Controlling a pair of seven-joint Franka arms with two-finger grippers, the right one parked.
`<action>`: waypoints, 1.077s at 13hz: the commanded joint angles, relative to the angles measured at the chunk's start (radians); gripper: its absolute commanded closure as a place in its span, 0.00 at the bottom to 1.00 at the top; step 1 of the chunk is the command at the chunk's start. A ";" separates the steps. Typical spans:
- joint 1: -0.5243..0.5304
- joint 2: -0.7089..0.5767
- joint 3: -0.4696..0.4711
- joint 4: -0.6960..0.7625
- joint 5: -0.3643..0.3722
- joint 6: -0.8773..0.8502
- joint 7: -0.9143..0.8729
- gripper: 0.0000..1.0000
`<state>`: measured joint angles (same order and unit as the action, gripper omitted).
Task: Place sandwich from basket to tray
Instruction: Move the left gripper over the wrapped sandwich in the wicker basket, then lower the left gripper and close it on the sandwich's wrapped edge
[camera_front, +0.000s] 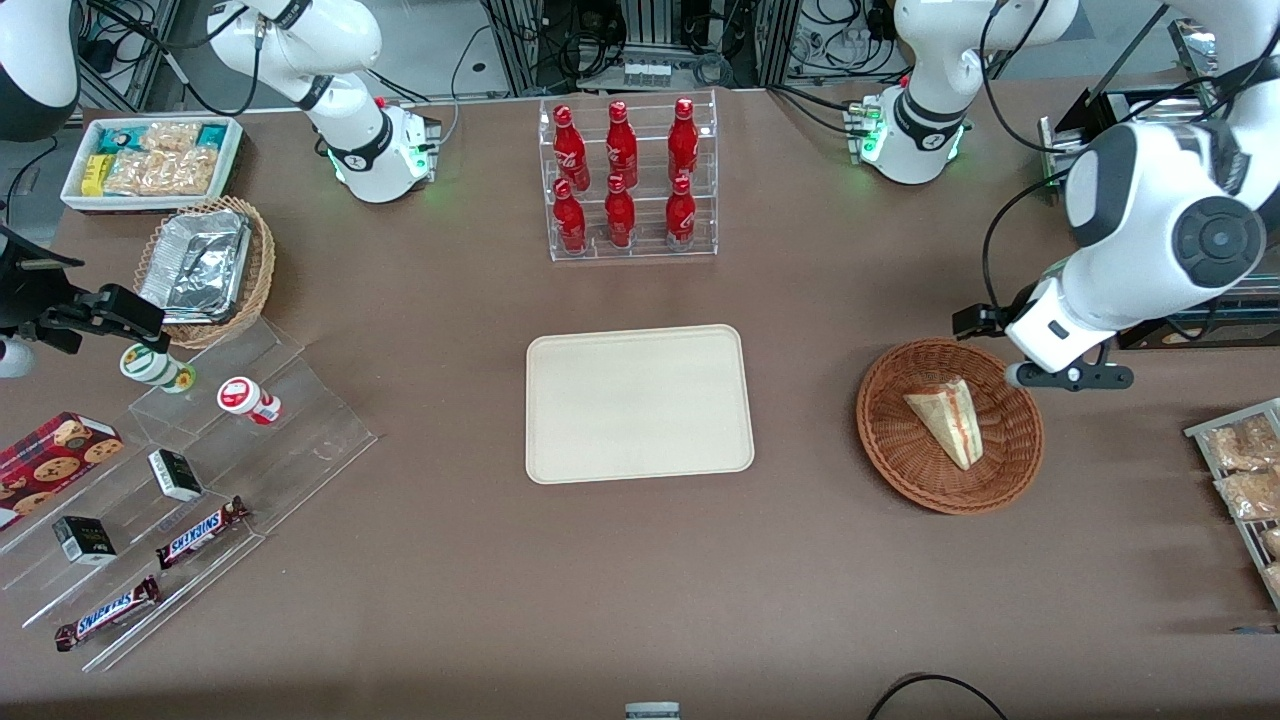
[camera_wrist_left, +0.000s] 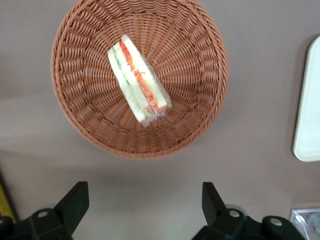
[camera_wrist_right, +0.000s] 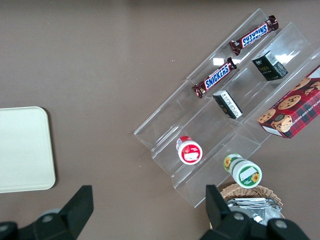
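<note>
- Sandwich (camera_front: 948, 420) lies in the reddish-brown woven basket (camera_front: 900, 460), a pale wedge in clear wrap, its red, green and white filling edge visible in the left wrist view (camera_wrist_left: 137, 85); it rests on the basket floor, tilted across the weave, near the middle.
- Basket rim (camera_wrist_left: 65, 115) is round and shallow; the basket stands on the brown counter (camera_front: 640, 580) toward the working arm's end.
- End effector (camera_wrist_left: 145, 205) of the left arm hangs above the counter just beside the basket, not over the sandwich; its two dark fingers (camera_wrist_left: 75, 200) are spread wide apart with nothing between them. In the front view it shows above the basket's rim, on the side farther from the camera (camera_front: 1065, 375).
- Tray (camera_front: 640, 402), cream-beige with rounded corners and a low rim, lies flat at the middle of the counter, well apart from the basket, with nothing on it; one corner of it shows in the left wrist view (camera_wrist_left: 307, 110).
- Clear rack of six red bottles (camera_front: 625, 175) stands farther from the front camera than the tray.
- Toward the parked arm's end: a tan wicker basket with foil containers (camera_front: 205, 265), a white bin of snack packets (camera_front: 150, 160), and clear stepped shelves (camera_front: 200, 480) carrying Snickers bars (camera_front: 200, 532), small dark boxes (camera_front: 175, 474), a cookie box (camera_front: 55, 450) and two small tubs (camera_front: 248, 400).
</note>
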<state>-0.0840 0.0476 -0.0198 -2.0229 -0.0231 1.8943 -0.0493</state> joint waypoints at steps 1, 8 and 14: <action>0.003 -0.038 0.003 -0.115 0.002 0.135 -0.017 0.00; 0.009 -0.015 0.000 -0.203 0.002 0.412 -0.571 0.00; 0.007 0.072 0.000 -0.215 0.003 0.471 -0.630 0.00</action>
<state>-0.0759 0.0837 -0.0176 -2.2378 -0.0231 2.3331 -0.6607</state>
